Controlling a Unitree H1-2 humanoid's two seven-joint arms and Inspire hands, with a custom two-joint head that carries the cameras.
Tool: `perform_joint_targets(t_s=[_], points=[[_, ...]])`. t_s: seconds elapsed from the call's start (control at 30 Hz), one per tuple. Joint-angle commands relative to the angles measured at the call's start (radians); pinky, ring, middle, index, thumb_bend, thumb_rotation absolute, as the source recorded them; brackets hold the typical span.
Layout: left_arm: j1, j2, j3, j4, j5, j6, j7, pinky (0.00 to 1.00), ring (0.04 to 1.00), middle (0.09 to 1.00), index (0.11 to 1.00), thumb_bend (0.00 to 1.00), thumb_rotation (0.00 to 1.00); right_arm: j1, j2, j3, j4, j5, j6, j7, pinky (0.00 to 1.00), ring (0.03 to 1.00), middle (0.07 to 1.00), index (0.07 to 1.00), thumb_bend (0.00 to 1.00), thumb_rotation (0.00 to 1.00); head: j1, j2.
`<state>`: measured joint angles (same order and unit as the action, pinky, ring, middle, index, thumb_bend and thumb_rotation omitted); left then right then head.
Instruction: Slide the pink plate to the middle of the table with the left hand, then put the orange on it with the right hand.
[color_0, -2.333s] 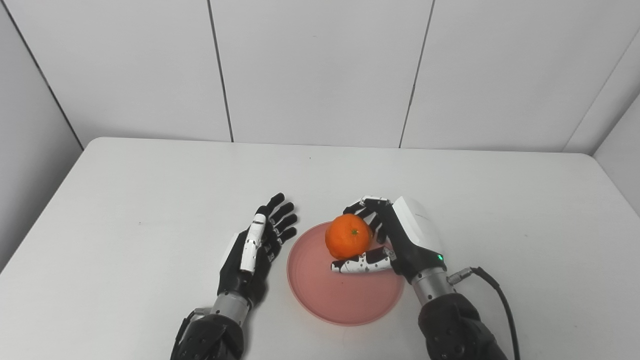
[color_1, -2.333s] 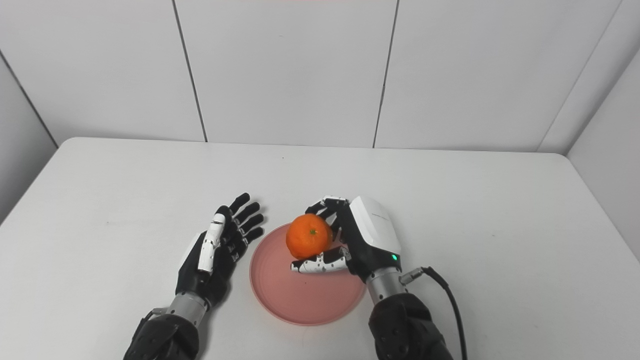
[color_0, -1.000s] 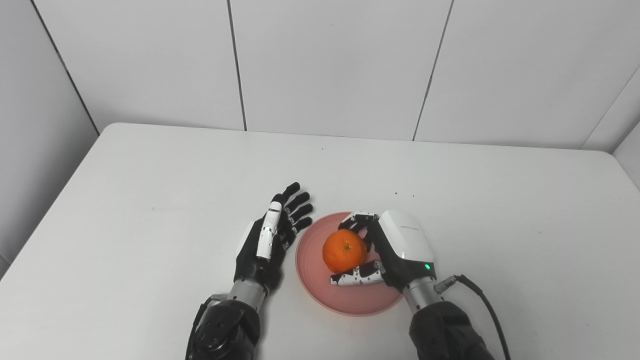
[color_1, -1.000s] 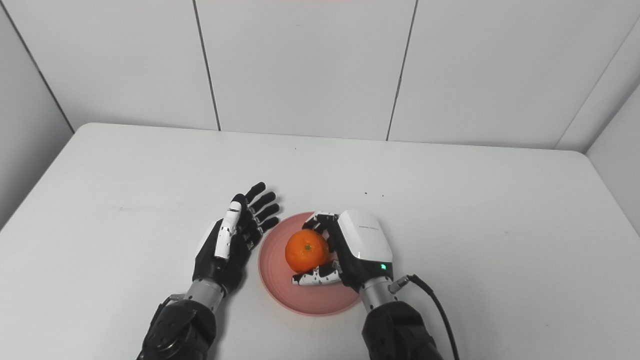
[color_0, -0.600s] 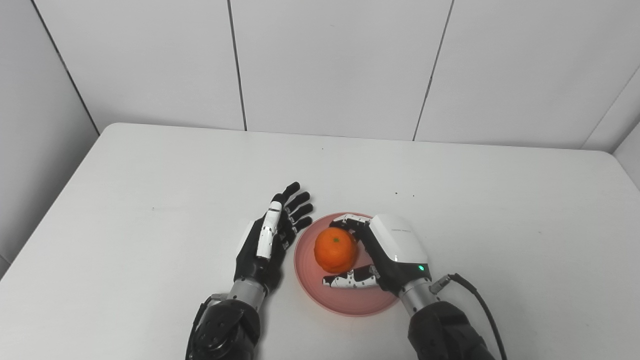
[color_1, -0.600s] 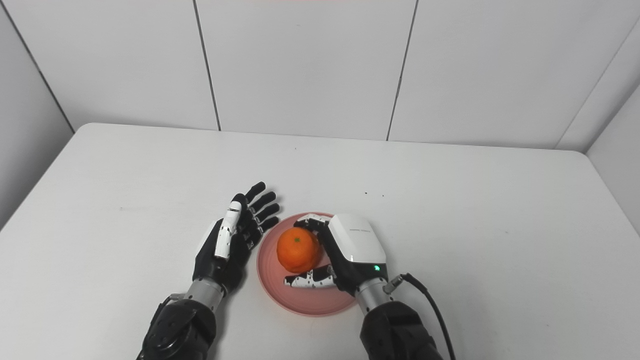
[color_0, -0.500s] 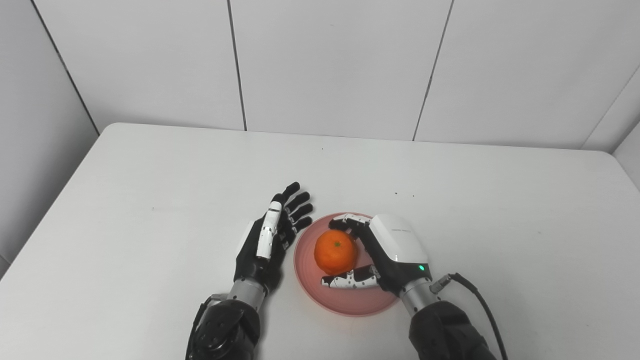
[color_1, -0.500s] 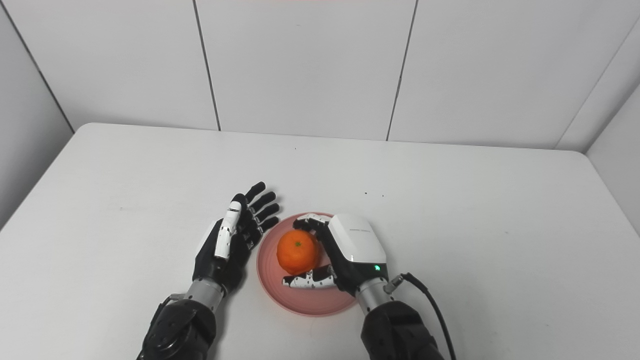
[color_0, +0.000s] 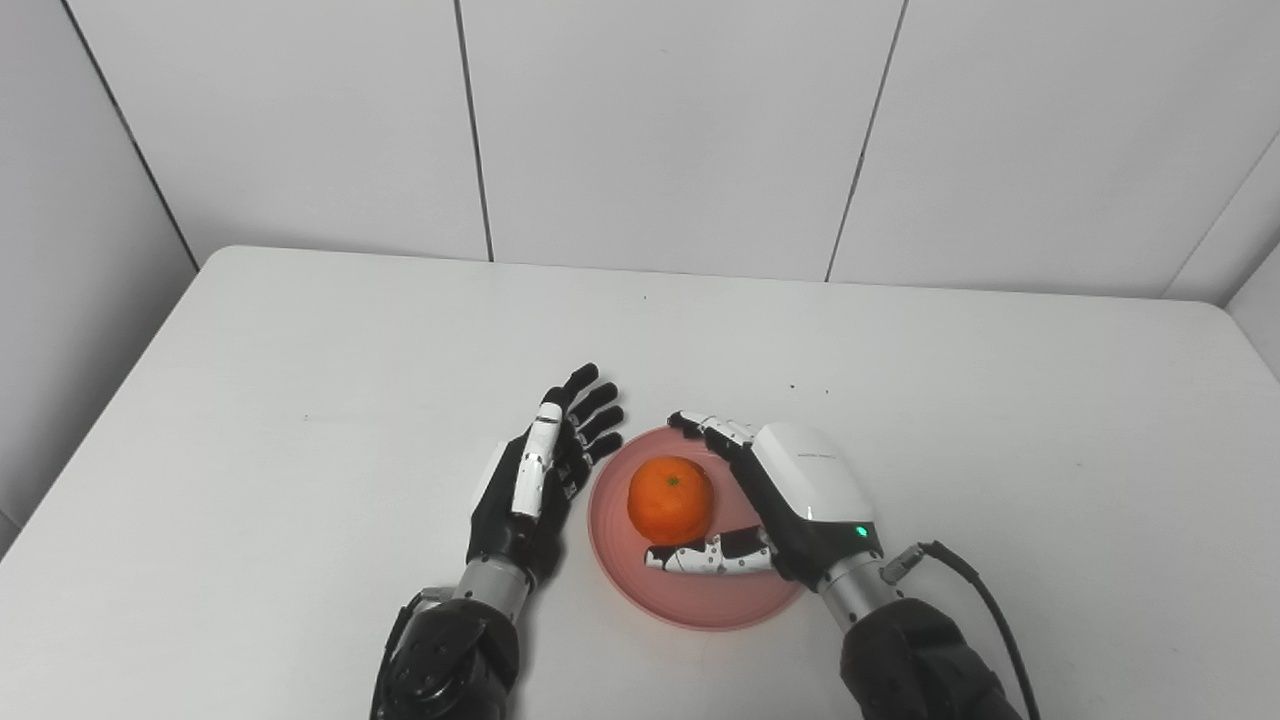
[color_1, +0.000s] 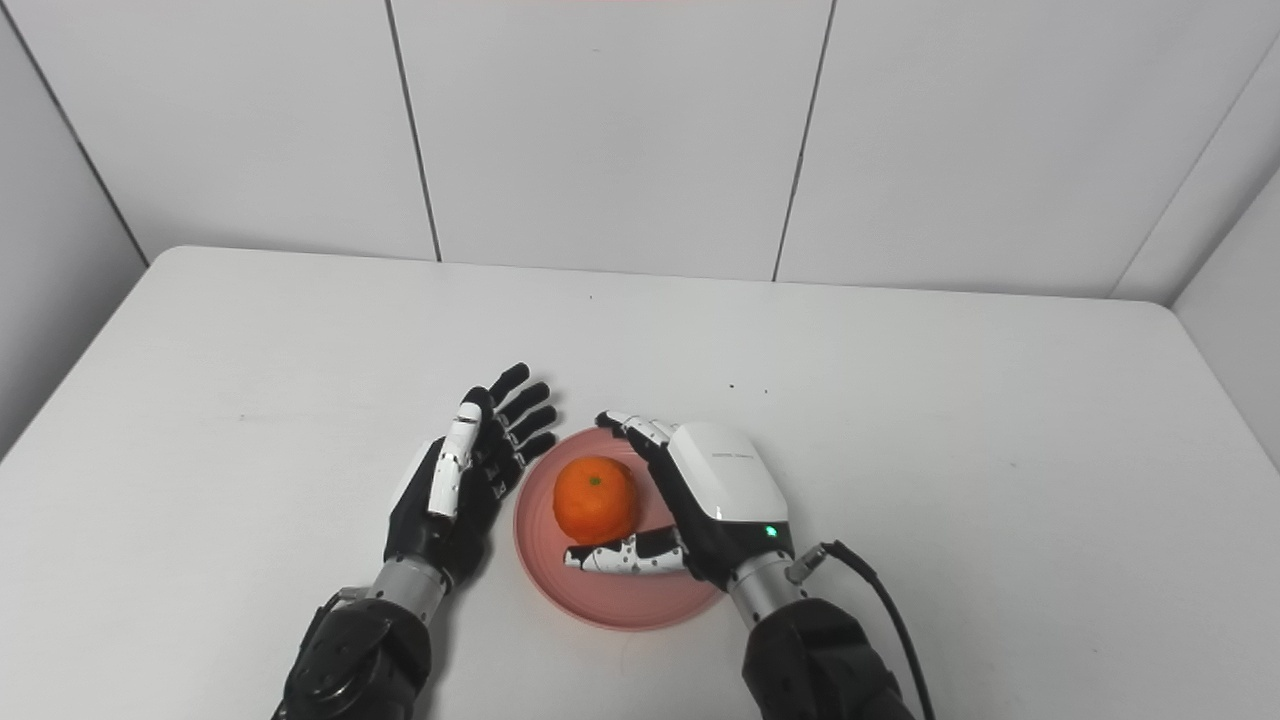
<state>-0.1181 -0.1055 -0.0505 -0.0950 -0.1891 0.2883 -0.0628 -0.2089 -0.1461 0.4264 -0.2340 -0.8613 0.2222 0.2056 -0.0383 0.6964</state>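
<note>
- Pretty bright and even all over, soft diffuse light that looks like it's coming from above.
- Shadows are faint, just a soft smudge on the worktop (color_0: 300, 400) under the left hand (color_0: 530, 490) and right hand (color_0: 790, 495).
- No harsh glare; the orange (color_0: 670, 498) only has a mild sheen.
- Focus is decent, a bit soft and grainy.
- Wall panel lines lean outward toward the edges.

I cannot see the right part of the pink plate (color_0: 640, 585), because my right hand (color_0: 790, 495) covers it. Both my forearms are cut by the bottom edge. The table (color_0: 1050, 420) corners near me are outside both views.
</note>
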Motion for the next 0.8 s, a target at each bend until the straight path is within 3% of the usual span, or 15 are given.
perform_joint_targets(t_s=[0.0,0.2,0.33,0.47,0.63,0.77], points=[[0.003,0.008,0.003,0.009,0.001,0.007,-0.004,0.87,0.882,0.890,0.881,0.41,1.00,-0.025,-0.006,-0.018,-0.057,0.003,-0.022,-0.003,0.78,0.803,0.833,0.850,1.00,0.51,-0.002,0.001],[0.002,0.009,0.008,0.010,-0.001,0.009,-0.003,0.87,0.879,0.887,0.877,0.41,1.00,-0.016,-0.008,-0.067,-0.120,0.099,-0.016,0.039,0.83,0.869,0.890,0.906,1.00,0.59,-0.009,0.000],[0.002,0.012,0.009,0.007,-0.003,0.011,-0.007,0.87,0.881,0.890,0.880,0.40,1.00,-0.007,-0.007,-0.108,-0.171,0.164,-0.004,0.065,0.81,0.883,0.907,0.927,1.00,0.61,-0.013,0.001],[0.000,0.013,0.011,0.004,-0.001,0.018,-0.006,0.87,0.878,0.888,0.879,0.41,1.00,0.012,0.008,-0.164,-0.185,0.243,-0.034,0.025,0.80,0.880,0.915,0.932,1.00,0.61,-0.017,0.003],[0.001,0.012,0.019,0.000,-0.011,0.024,-0.011,0.87,0.881,0.890,0.882,0.41,1.00,0.042,0.045,-0.230,-0.193,0.316,-0.024,-0.028,0.79,0.879,0.921,0.936,1.00,0.66,-0.027,0.004],[0.000,0.011,0.024,0.002,-0.012,0.022,-0.012,0.87,0.879,0.888,0.879,0.41,1.00,0.060,0.057,-0.263,-0.179,0.356,-0.041,-0.061,0.78,0.877,0.916,0.949,1.00,0.78,-0.025,0.003]])
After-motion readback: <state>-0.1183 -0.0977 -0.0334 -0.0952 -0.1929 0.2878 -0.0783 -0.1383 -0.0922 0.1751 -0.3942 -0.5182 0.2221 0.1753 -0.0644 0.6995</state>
